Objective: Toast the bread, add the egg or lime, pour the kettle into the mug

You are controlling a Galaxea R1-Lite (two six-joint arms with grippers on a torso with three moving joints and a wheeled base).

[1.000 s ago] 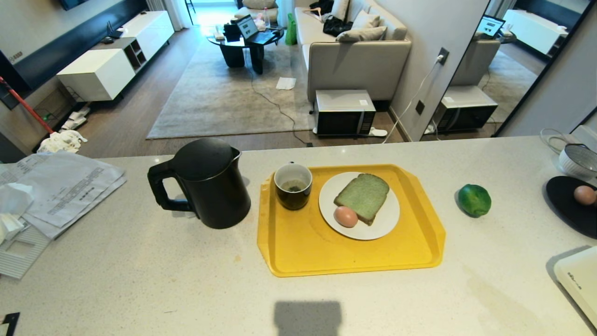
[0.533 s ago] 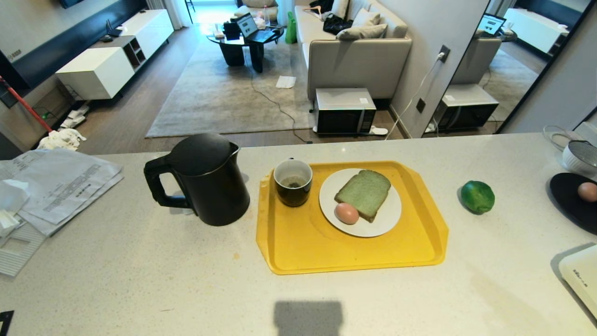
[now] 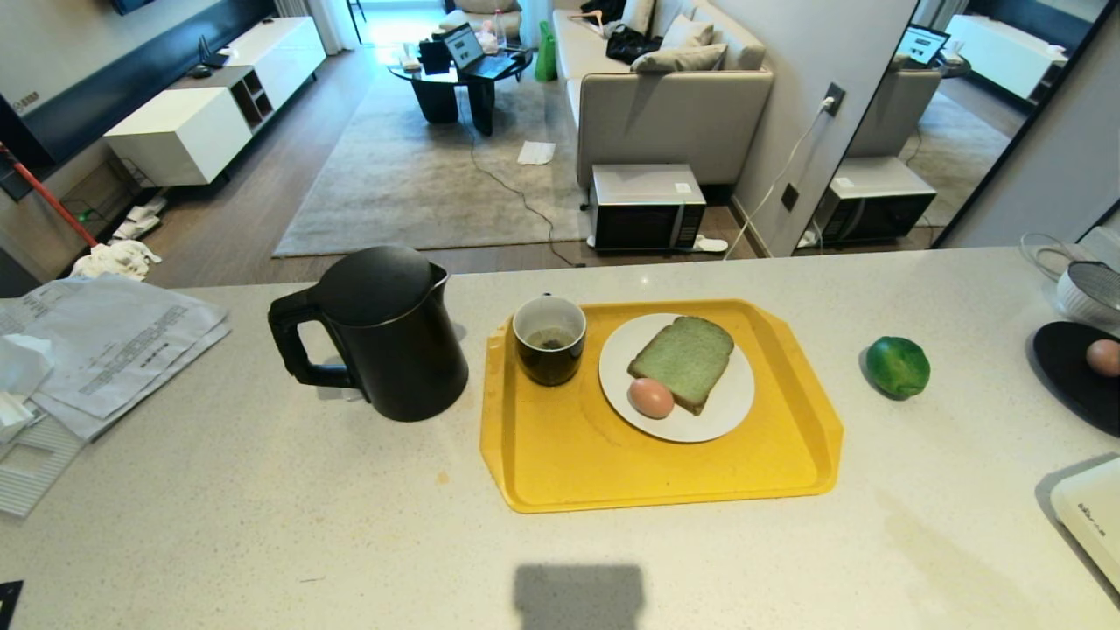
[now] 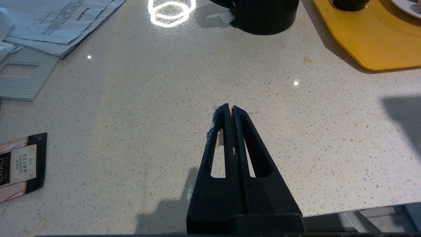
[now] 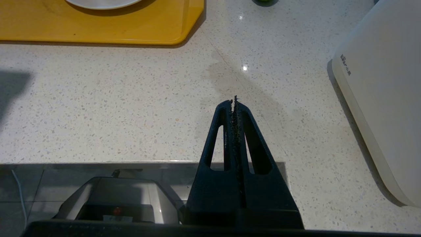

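On the speckled counter a yellow tray (image 3: 612, 464) carries a white plate (image 3: 726, 411) with the greenish bread (image 3: 684, 360) and a pinkish egg (image 3: 651, 398) against its near edge. The black mug (image 3: 549, 339) stands on the tray's far left corner. Left of the tray is the black kettle (image 3: 385, 332), handle to the left. The green lime (image 3: 897, 367) lies on the counter right of the tray. My left gripper (image 4: 230, 108) is shut and empty over bare counter near the front edge. My right gripper (image 5: 233, 102) is shut and empty too, near the front edge.
Papers (image 3: 105, 341) lie at the far left, and a tea sachet (image 4: 19, 164) near the front left. At the right are a black plate (image 3: 1063, 376) with a second egg (image 3: 1104, 356), a ribbed bowl (image 3: 1089, 293) and a white appliance (image 3: 1089, 516).
The whole head view has shifted slightly, the counter things sliding up in the picture: the camera moved. Nothing on the counter moved, and both arms kept still.
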